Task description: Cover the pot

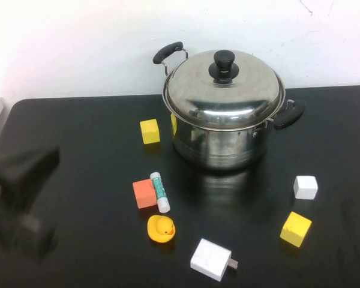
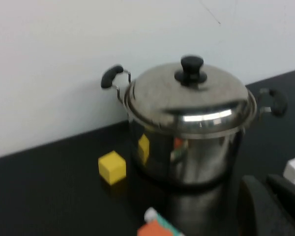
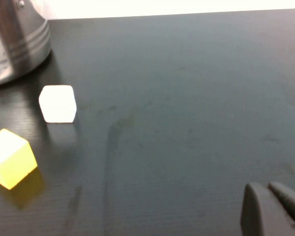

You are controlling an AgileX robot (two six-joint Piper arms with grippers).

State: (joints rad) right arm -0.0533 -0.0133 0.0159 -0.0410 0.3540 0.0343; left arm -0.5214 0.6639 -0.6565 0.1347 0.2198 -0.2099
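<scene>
Hovering blurred at the counter's left edge, left gripper (image 1: 21, 180); jaws shut. Right gripper (image 3: 270, 209) near the right edge, fingers nearly together, holding nothing. Pot (image 1: 219, 141) at the rear-center edge, lid (image 1: 223, 90) on it.

Lab test bench: bare black table (image 1: 78, 120), plain white wall (image 1: 66, 42), assorted toy blocks w/ rubber duck (image 1: 161, 228).

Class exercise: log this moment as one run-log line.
pot: lid on | left claw: near table's left edge, empty | right claw: low over table, empty
</scene>
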